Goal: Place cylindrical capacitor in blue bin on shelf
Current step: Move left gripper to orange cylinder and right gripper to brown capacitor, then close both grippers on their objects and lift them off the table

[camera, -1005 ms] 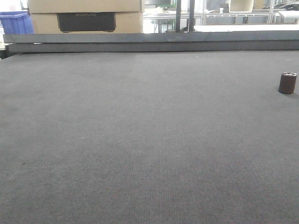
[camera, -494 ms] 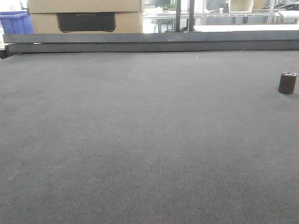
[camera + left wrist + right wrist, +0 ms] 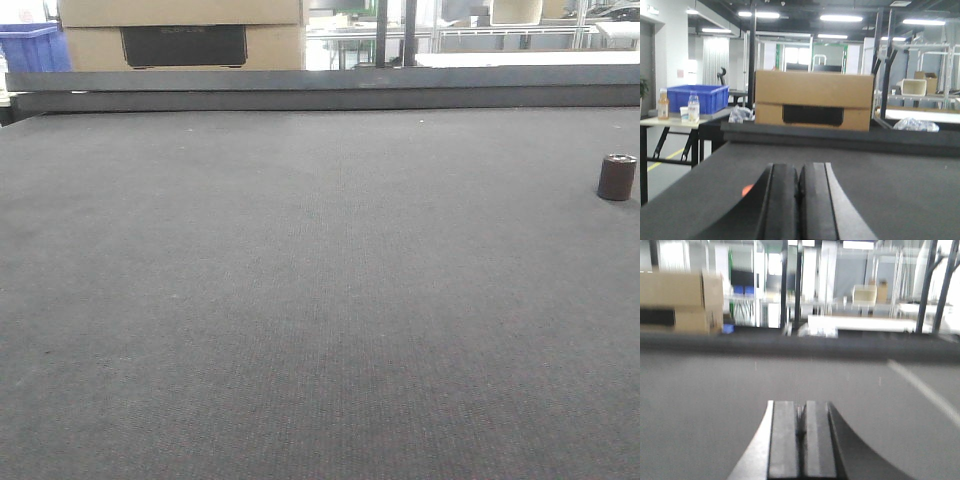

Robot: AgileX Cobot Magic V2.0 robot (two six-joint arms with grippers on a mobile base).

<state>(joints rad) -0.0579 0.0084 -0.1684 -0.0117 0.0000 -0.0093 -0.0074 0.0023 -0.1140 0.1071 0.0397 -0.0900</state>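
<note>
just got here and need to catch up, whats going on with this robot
Nothing is being handled right now. The cylindrical capacitor stands upright and alone on the dark mat, near its right edge. The left tool and right tool are both shut, hold nothing and sit low over the mat. A blue bin shows far back on the left, beside a cardboard box. The pickup has not yet begun.

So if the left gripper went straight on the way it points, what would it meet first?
The left gripper would likely meet the dark raised ledge at the table's far edge, cardboard box behind it; depth is unclear.
</note>
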